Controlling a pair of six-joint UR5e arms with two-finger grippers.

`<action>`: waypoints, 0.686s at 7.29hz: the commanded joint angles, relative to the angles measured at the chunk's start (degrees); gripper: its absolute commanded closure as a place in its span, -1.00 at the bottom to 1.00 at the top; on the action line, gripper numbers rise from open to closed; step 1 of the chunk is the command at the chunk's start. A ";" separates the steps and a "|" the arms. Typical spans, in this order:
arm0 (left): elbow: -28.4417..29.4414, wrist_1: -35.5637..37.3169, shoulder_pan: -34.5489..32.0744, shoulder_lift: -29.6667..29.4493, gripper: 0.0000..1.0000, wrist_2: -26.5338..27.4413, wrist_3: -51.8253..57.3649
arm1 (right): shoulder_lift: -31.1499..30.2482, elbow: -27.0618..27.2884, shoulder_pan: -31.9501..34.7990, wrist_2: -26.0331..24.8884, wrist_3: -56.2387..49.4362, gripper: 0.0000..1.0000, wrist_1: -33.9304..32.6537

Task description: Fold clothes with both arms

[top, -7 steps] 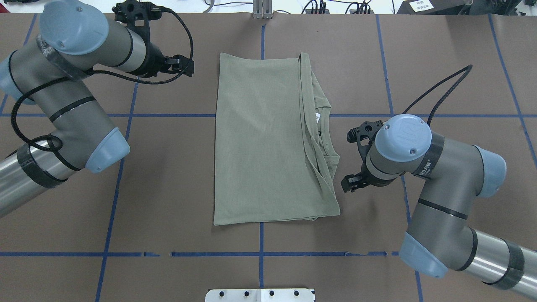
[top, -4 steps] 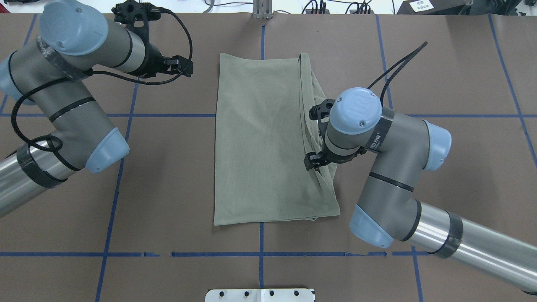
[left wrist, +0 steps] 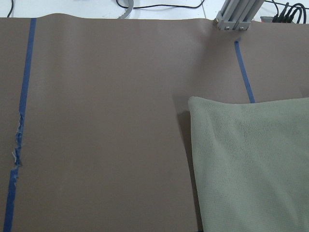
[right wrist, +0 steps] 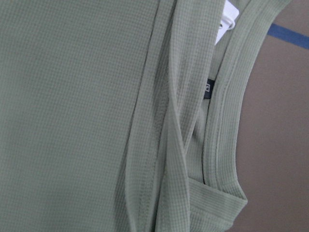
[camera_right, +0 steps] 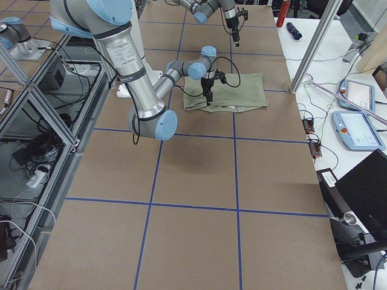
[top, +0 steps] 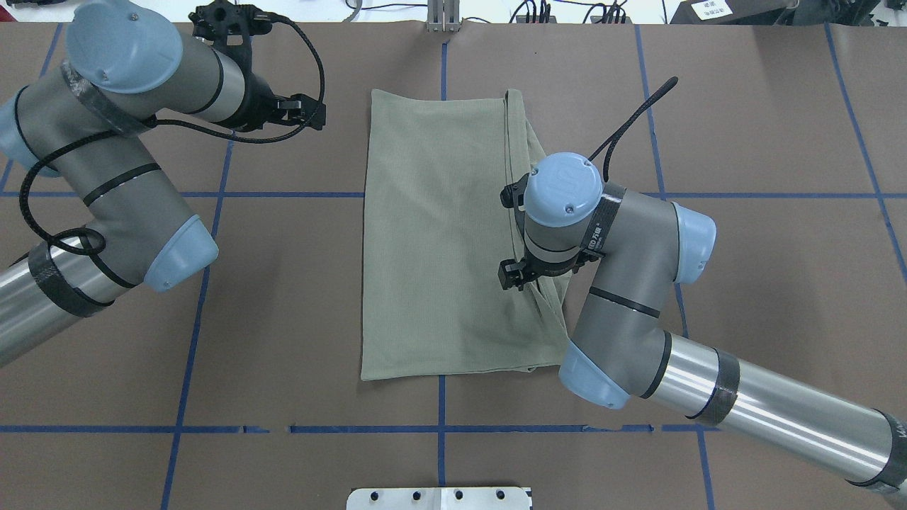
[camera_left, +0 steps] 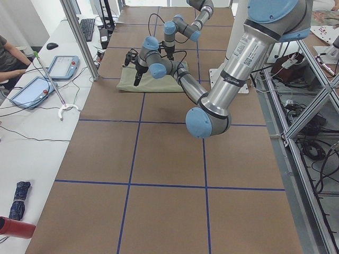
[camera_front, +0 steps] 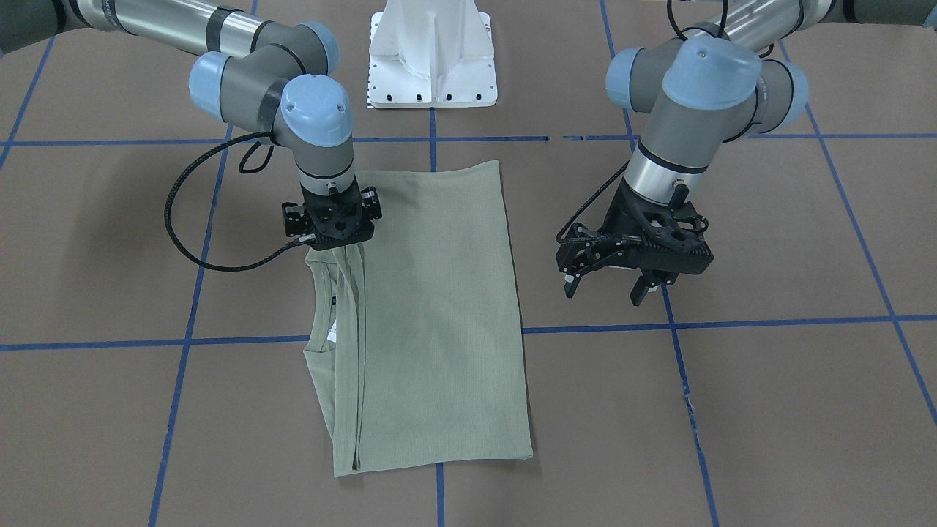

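The clothes are one sage-green shirt [top: 432, 234] lying folded into a tall rectangle at the table's middle. Its neckline and layered edges [right wrist: 183, 145] are on my right side, with a white tag [right wrist: 228, 17] and a small black label [right wrist: 207, 89]. My right gripper [top: 511, 276] points straight down over those layered edges, close to the fabric. Its fingers are mostly hidden under the wrist, so I cannot tell if it is open or shut. My left gripper [camera_front: 604, 288] hangs open above bare table, beside the shirt's far left corner [left wrist: 193, 101], holding nothing.
Blue tape lines cross the brown table cover [top: 283, 319]. The white pedestal base [camera_front: 433, 55] stands at the near edge and a metal post [top: 443, 18] at the far edge. Tablets [camera_right: 357, 115] lie on a side bench, where a person's arm [camera_left: 8, 58] shows.
My right arm has swung left, from bare table beside the shirt to over its neck-side edge. The left arm has barely moved and the shirt lies as before.
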 commanded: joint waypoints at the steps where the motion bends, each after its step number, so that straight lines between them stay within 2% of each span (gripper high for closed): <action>1: 0.09 -0.09 0.00 0.10 -1.00 0.00 0.01 | -0.35 -0.32 -0.15 0.35 -0.31 -1.00 -0.17; 5: 0.09 -0.09 0.09 -0.07 -1.00 0.00 0.01 | -1.05 -0.41 -0.15 0.44 -0.31 -1.00 0.00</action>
